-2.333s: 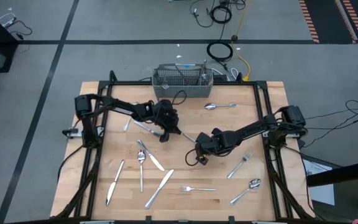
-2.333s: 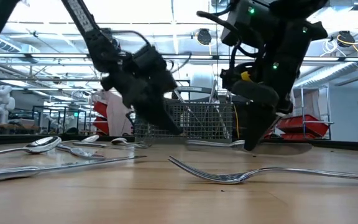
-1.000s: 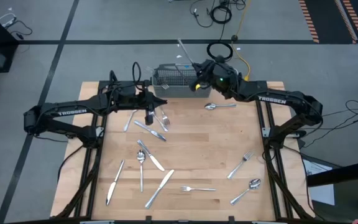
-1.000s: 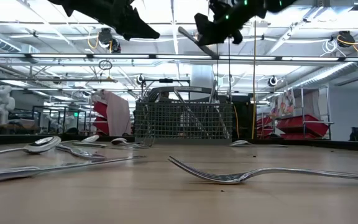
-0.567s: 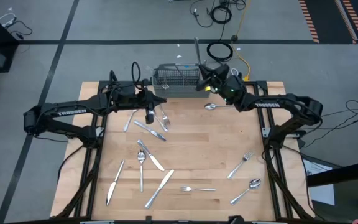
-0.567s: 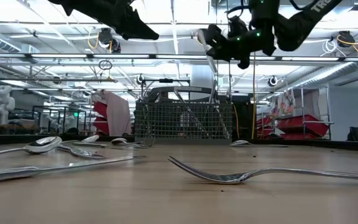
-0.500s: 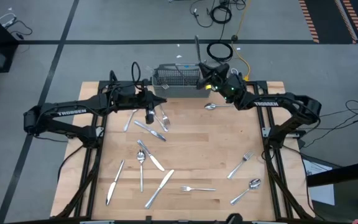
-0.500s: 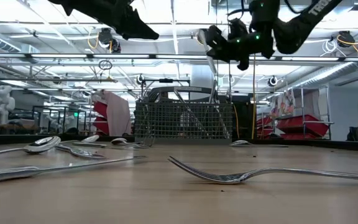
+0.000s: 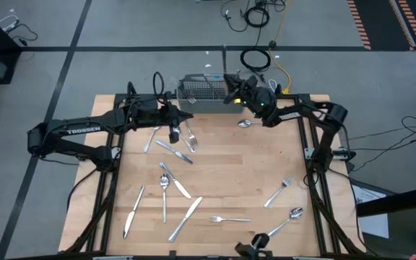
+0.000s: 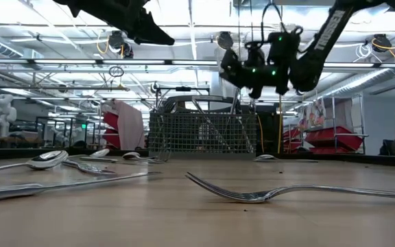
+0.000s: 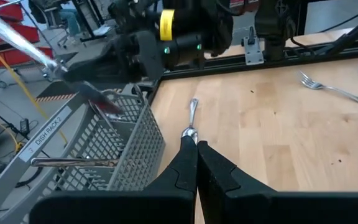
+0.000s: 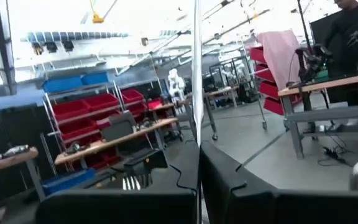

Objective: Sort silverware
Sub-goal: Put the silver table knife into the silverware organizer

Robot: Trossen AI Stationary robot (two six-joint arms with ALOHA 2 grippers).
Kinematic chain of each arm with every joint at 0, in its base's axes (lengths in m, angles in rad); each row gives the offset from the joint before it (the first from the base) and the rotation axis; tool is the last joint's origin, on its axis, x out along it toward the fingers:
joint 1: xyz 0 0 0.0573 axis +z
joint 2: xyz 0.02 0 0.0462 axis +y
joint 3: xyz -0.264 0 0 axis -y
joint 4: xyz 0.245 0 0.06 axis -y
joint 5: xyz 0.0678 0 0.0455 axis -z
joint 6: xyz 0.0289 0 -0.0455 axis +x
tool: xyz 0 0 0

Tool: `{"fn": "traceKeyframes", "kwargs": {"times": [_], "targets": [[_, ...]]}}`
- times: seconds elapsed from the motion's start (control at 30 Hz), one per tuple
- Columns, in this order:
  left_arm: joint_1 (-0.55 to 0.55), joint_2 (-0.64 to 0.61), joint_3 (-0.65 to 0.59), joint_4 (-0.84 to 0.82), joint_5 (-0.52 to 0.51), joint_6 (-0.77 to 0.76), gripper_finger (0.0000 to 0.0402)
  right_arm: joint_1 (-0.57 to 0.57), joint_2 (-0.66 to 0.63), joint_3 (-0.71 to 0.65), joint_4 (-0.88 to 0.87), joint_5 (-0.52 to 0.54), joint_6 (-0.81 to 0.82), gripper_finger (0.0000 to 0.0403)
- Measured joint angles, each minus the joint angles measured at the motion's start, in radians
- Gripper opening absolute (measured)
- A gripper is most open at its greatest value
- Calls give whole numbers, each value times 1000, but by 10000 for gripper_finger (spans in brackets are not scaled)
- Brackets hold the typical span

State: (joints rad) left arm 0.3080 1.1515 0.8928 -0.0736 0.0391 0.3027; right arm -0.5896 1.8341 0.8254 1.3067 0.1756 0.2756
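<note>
The silverware lies scattered on the wooden table: a spoon [image 9: 255,123], a fork [image 9: 279,191], a knife [image 9: 185,218] and several more. Other pieces stand in the grey wire-mesh basket [image 9: 211,90] at the far edge. My right gripper [image 9: 231,88] hangs over the basket's right end, shut on a table knife [image 9: 224,61]. My left gripper [image 9: 173,133] is shut on nothing and hovers above the table near the basket's left end, with a spoon [image 11: 191,118] beyond its tips. My right gripper pinches the knife between its two fingers [image 11: 86,68]. The knife's long bright part [image 12: 196,74] sticks up and away past the fingers toward the far side. It is lifted clear above the basket. Which end is held, I cannot tell.
The basket [image 10: 201,134] stands at the middle of the table's far edge. A black frame rail [image 9: 305,137] runs along the right side. A fork [image 10: 266,192] lies close to the low camera. Bare wood shows in the table's middle [image 9: 244,166].
My right gripper has come up toward the basket's right end and rolled at the wrist, still shut on the knife. The knife has swung from a slant to nearly upright.
</note>
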Motion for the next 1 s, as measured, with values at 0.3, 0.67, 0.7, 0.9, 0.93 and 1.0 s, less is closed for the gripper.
{"fn": "traceKeyframes", "kwargs": {"times": [0.3,0.67,0.7,0.9,0.93,1.0], "targets": [[1,0,0,-62,-22,0,8,3,116,144,-1,-77,17,0],[0,0,0,-71,-26,1,8,19,118,112,-12,-39,-34,0],[0,0,0,-71,-26,1,8,18,118,107,-16,-39,-38,0],[0,0,0,-71,-26,1,8,18,118,70,-31,-36,-56,0],[0,0,0,-71,-26,1,8,18,118,64,-39,-36,-56,0],[0,0,0,-71,-26,1,8,18,118,55,-59,-22,-56,0]]}}
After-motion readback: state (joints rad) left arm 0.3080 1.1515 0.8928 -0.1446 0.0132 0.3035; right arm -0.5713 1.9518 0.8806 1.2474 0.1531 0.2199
